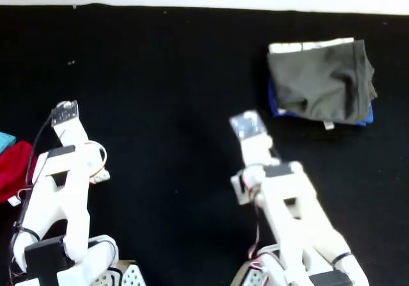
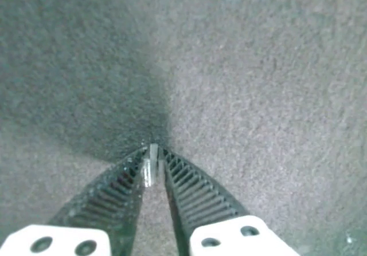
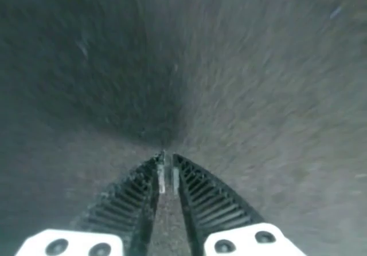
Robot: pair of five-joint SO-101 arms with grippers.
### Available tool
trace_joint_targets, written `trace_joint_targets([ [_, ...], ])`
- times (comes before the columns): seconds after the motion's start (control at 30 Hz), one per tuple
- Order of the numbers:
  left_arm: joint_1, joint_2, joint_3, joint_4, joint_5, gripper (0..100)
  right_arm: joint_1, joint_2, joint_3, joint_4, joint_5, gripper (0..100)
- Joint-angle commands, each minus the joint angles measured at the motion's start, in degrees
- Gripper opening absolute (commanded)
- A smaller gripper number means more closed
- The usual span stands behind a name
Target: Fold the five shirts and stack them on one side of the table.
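A stack of folded shirts lies at the back right of the black table: a dark grey shirt (image 1: 324,81) on top, a blue shirt (image 1: 276,107) under it and a white one (image 1: 307,45) peeking out behind. At the left edge lie a red shirt (image 1: 13,167) and a teal shirt (image 1: 5,140), partly cut off. My left gripper (image 2: 153,151) is shut over bare black cloth, and sits near the table's left side (image 1: 64,112). My right gripper (image 3: 166,154) is also shut with nothing in it, near the table's middle (image 1: 248,125), short of the stack.
The black tabletop (image 1: 166,75) spreads wide between the two arms and toward the back edge. A white wall runs along the far edge. Both arm bases stand at the front.
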Motion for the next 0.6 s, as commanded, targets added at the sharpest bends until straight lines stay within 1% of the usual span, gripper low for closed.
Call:
trace_joint_targets([
  [0.0, -1.98, -0.66, -2.33, 2.11, 0.09, 1, -0.40, -1.63, 6.37, -9.63, 0.26, 1.9],
  [0.13, -9.19, -3.56, -12.26, 17.76, 0.00, 2, -0.40, -2.15, 7.60, -10.15, 0.00, 1.9],
  [0.2, -13.32, -4.26, -19.21, 23.21, -1.14, 8, -0.40, -2.15, 7.78, -10.15, 0.00, 1.9],
  [0.27, -16.84, -3.74, -26.15, 26.99, -4.31, 17, -0.40, -2.15, 7.78, -10.15, 0.00, 1.9],
  [0.33, -19.56, -1.80, -31.52, 28.57, -7.82, 23, -0.40, -2.15, 7.78, -10.15, 0.00, 1.9],
  [0.37, -20.44, -0.48, -33.54, 28.84, -9.49, 24, -0.40, -2.15, 7.87, -10.15, 0.09, 1.9],
  [0.57, -25.19, 11.12, -41.27, 28.48, -16.88, 22, -0.40, -2.15, 7.96, -10.15, 0.26, 1.9],
])
